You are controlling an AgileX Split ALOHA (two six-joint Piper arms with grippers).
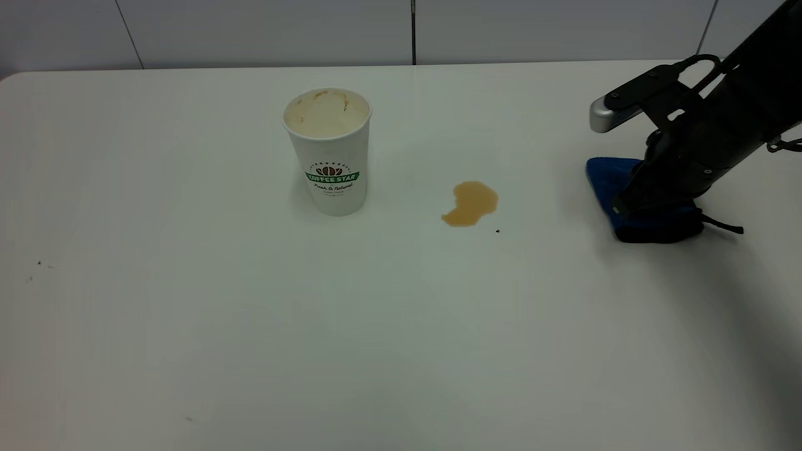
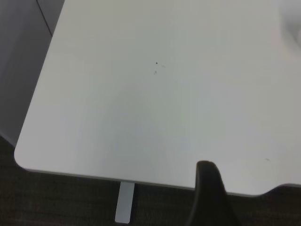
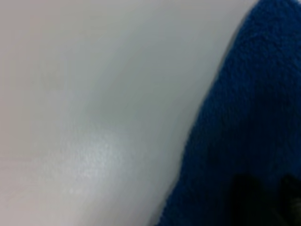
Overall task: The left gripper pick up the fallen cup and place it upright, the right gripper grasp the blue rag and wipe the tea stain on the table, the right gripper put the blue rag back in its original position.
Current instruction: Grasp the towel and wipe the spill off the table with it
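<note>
A smooth white table (image 1: 188,326) with a soft satin sheen carries a white paper cup (image 1: 330,153) at upper centre, its printed side matt and its cream inside stained brown. A wet, glossy light-brown tea stain (image 1: 471,203) lies mid-frame. At right, the blue rag (image 1: 606,181) (fuzzy, napped cloth in the right wrist view) sits under a matt black arm bearing a brushed silver metal piece.
</note>
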